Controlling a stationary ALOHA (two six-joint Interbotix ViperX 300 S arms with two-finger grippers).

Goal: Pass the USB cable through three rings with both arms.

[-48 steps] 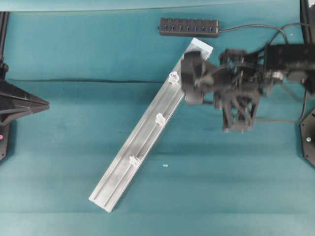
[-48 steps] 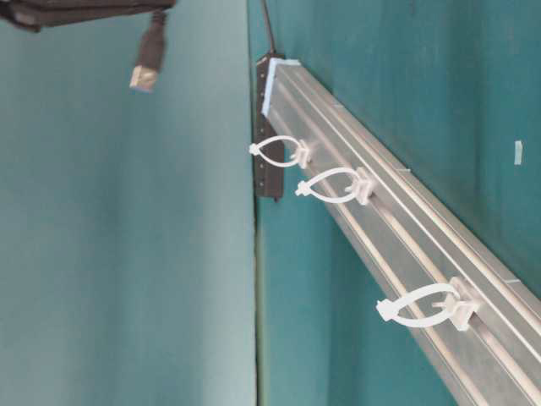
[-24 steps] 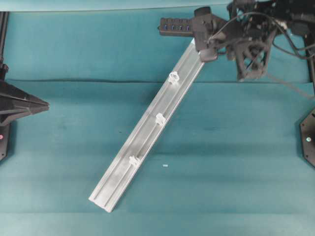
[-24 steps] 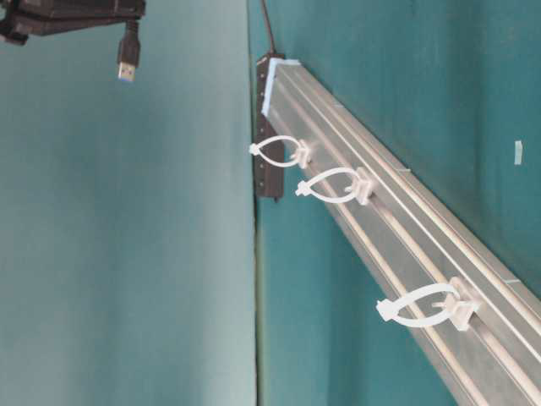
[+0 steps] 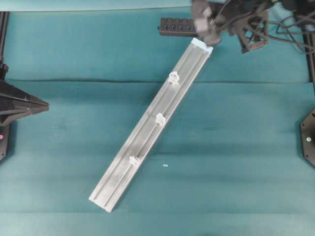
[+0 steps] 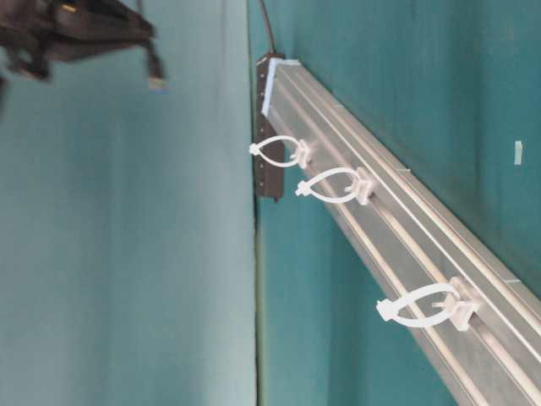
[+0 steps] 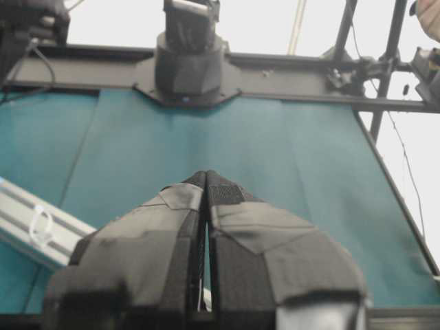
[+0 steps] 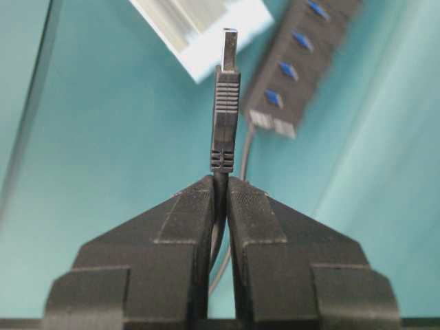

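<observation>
Overhead, the teal surface (image 5: 236,147) carried a long silver rail (image 5: 147,132) lying diagonally, its top end just below the black hub (image 5: 179,26). Three rings (image 5: 160,118) stood along the rail, spaced apart, none yet threaded. The right hand (image 8: 220,189) was pinched on the USB cable (image 8: 225,110) just behind its plug, which stuck straight out past the fingertips. It hung above the rail's top end, so the nearest ring lay down the rail from the plug, probably needing the plug's long axis lined up with the rail. The left hand (image 7: 206,182) was closed on nothing, well apart at the surface's left edge.
</observation>
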